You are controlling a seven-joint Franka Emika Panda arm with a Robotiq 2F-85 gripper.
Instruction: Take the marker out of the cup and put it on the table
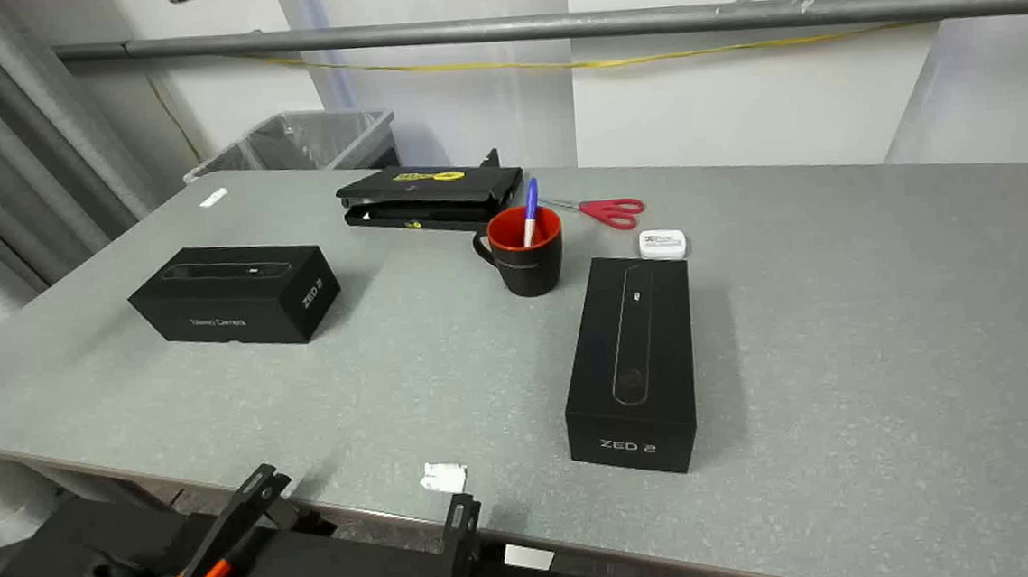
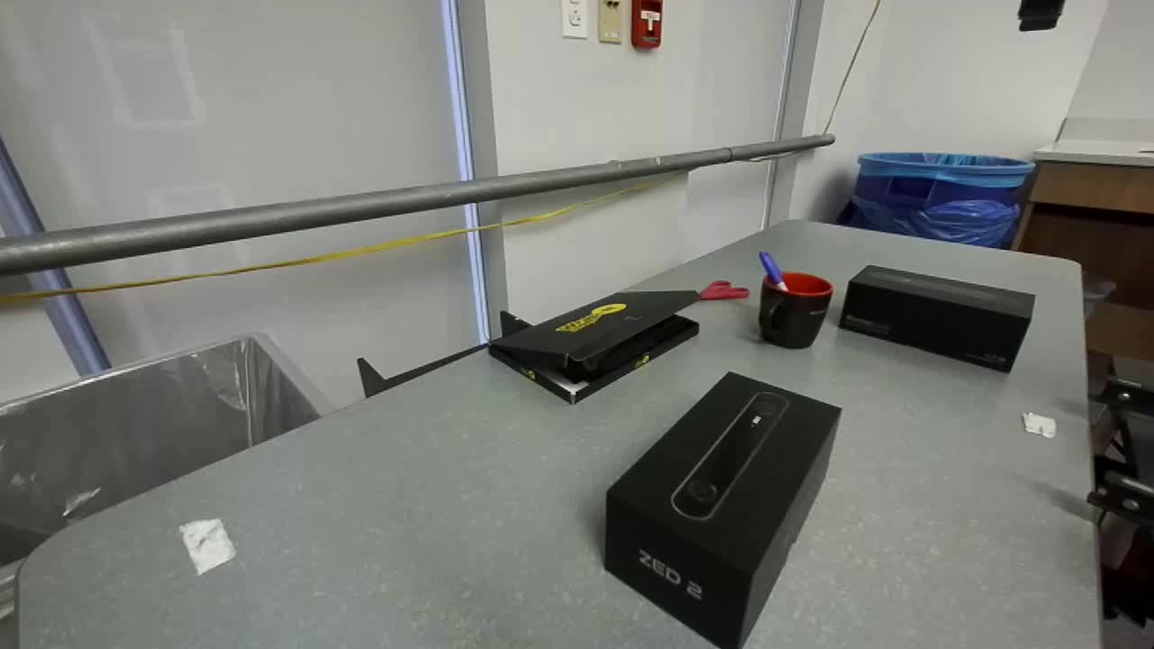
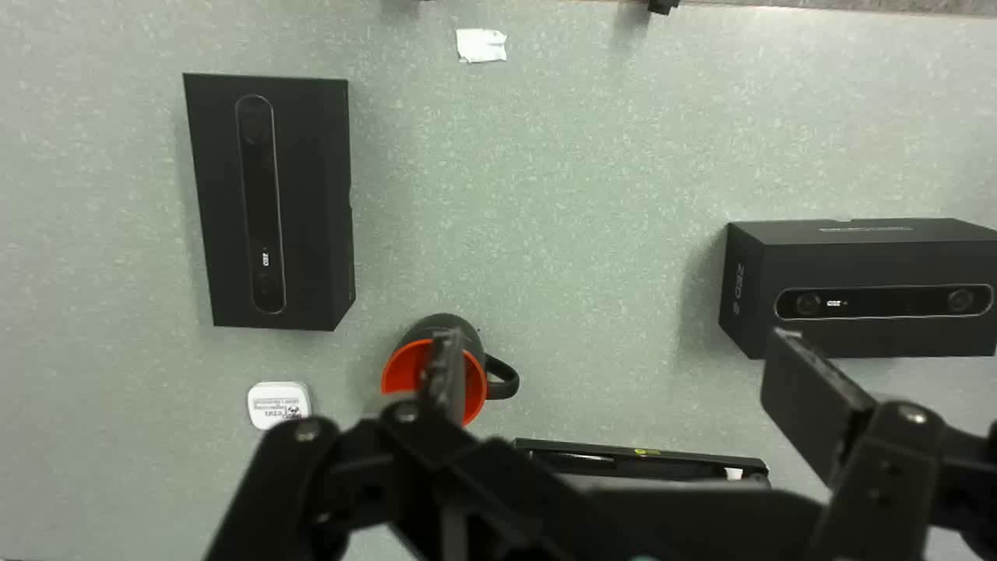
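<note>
We see the marker (image 1: 530,214), a slim stick with a blue top, leaning in the cup (image 1: 526,269) in both exterior views; the cup is dark outside, smooth and red within, and upright on the table (image 1: 411,368), a grey, finely speckled slab. In the wrist view the gripper (image 3: 623,370) has its flat, blocky fingers (image 3: 810,397) spread wide, holding nothing; one blurs across the cup's mouth, so we cannot be sure of the marker there. Just beside the cup we have an oblong matte box (image 1: 632,353), sharp-cornered, and a second box (image 1: 229,295) well apart. Near the cup lie a flat carton (image 1: 439,185) with its lid ajar, scissors (image 1: 613,212) with looped red handles, and a rounded white case (image 1: 662,244); near the table's edge, a crinkled white scrap (image 1: 444,477)
</note>
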